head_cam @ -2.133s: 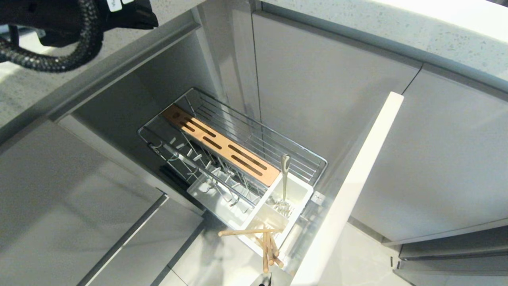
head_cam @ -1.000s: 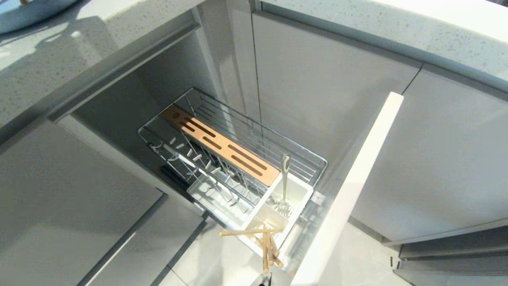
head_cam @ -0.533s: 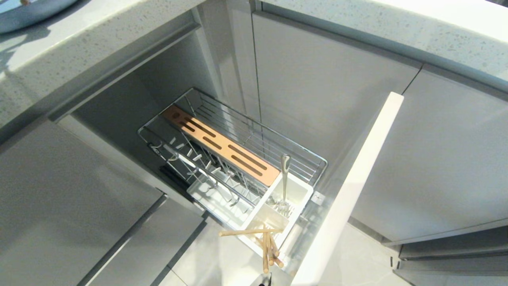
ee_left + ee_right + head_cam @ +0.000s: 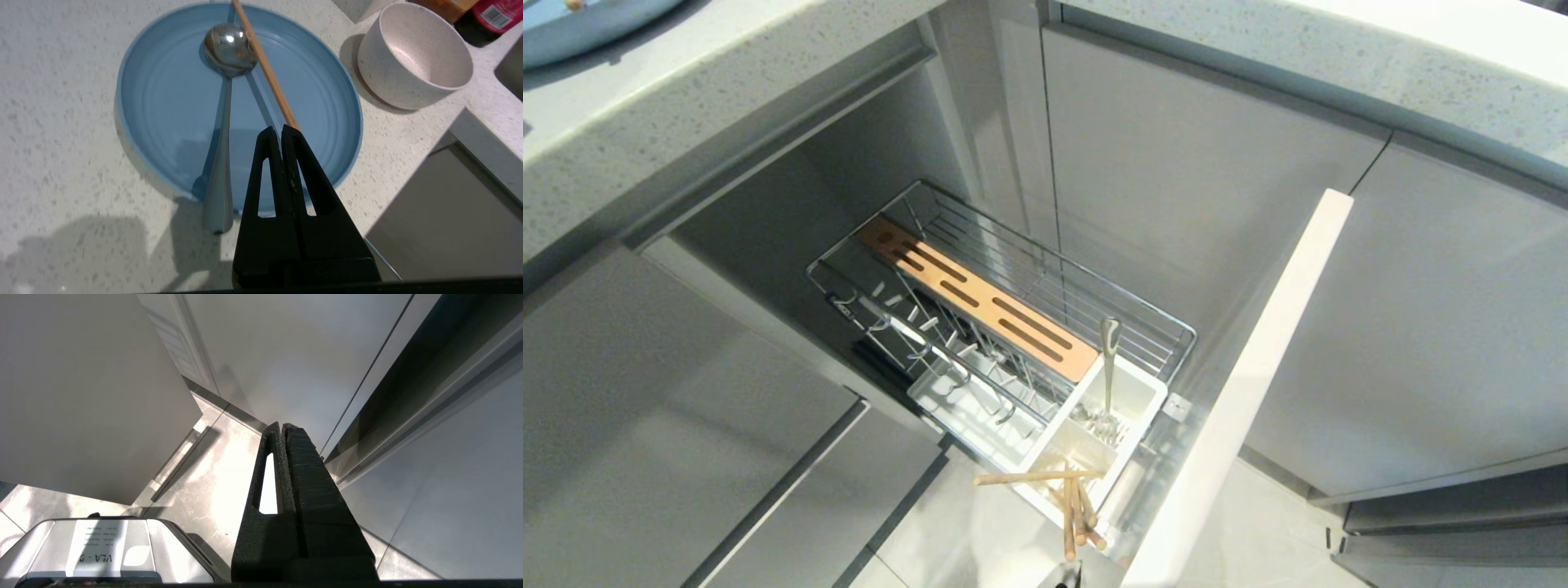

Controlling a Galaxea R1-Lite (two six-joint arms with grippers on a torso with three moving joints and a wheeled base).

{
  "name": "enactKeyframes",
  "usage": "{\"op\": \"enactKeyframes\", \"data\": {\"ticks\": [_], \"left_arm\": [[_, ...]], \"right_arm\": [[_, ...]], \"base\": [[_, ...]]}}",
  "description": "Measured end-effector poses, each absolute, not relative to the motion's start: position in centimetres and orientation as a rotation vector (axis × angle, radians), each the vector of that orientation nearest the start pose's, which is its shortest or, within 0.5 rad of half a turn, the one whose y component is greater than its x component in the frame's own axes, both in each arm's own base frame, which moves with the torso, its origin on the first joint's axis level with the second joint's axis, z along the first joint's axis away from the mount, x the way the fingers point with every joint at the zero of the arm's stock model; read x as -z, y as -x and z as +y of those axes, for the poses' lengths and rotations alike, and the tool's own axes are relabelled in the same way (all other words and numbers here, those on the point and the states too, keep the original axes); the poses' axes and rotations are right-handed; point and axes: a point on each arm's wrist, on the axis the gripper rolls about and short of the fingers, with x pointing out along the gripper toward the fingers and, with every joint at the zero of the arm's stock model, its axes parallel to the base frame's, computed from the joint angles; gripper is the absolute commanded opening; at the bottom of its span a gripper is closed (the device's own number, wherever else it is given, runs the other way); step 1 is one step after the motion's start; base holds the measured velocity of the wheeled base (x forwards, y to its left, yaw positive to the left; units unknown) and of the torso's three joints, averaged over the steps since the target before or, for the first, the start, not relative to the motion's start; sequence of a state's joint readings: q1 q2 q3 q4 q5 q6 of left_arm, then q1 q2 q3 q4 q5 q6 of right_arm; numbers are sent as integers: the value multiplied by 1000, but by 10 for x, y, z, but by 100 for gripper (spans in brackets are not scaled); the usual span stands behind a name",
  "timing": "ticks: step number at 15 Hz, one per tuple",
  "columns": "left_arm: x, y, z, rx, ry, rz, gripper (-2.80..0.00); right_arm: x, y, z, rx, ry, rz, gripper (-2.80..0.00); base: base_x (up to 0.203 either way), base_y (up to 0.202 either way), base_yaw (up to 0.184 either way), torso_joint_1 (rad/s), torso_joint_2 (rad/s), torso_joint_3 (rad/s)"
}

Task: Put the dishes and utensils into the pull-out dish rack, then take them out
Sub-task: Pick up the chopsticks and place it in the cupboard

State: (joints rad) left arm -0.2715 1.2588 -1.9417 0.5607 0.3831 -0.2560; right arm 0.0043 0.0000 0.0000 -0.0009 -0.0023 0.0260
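Observation:
The light-blue plate (image 4: 163, 102) lies on the speckled counter, and its edge shows in the head view's top left corner (image 4: 572, 33). On it rest a silver spoon (image 4: 222, 134) and one wooden chopstick (image 4: 265, 67). The cream bowl (image 4: 412, 57) stands beside the plate. My left gripper (image 4: 278, 130) hovers shut over the plate's near side, and its tips hide the chopstick's near end. The pull-out dish rack (image 4: 1045, 286) is drawn out. Its white caddy (image 4: 1131, 392) holds a silver utensil (image 4: 1108, 367) and wooden chopsticks (image 4: 1070, 506). My right gripper (image 4: 282, 424) hangs shut, parked low by the cabinet fronts.
The rack's pale front panel (image 4: 1258, 367) stands out to the right of the basket. A slotted wooden strip (image 4: 980, 306) runs along the rack, with metal pegs beside it. Grey cabinet doors flank the opening. The counter edge drops off close beside the plate and bowl.
The left arm and its black hose have left the head view's top left corner, uncovering the plate there. Shadows on the counter have shifted. The rack and its contents have not moved.

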Motion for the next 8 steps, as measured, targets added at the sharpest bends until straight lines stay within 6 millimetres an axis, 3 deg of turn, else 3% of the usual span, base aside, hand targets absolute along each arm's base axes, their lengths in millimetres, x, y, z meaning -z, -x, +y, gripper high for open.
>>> {"op": "enactKeyframes", "data": {"ticks": [3,4,8], "left_arm": [[-465,-88,-13,-99,335,-118,-280],[-465,-87,-13,-101,340,-120,0],[-464,-89,-13,-105,353,-116,0]], "right_arm": [[-76,23,0,-2,-26,-1,-280],[-76,23,0,-2,-26,-1,-280],[-76,23,0,-2,-26,-1,-280]], "base": [[0,0,0,0,0,0],[0,0,0,0,0,0],[0,0,0,0,0,0]]}}
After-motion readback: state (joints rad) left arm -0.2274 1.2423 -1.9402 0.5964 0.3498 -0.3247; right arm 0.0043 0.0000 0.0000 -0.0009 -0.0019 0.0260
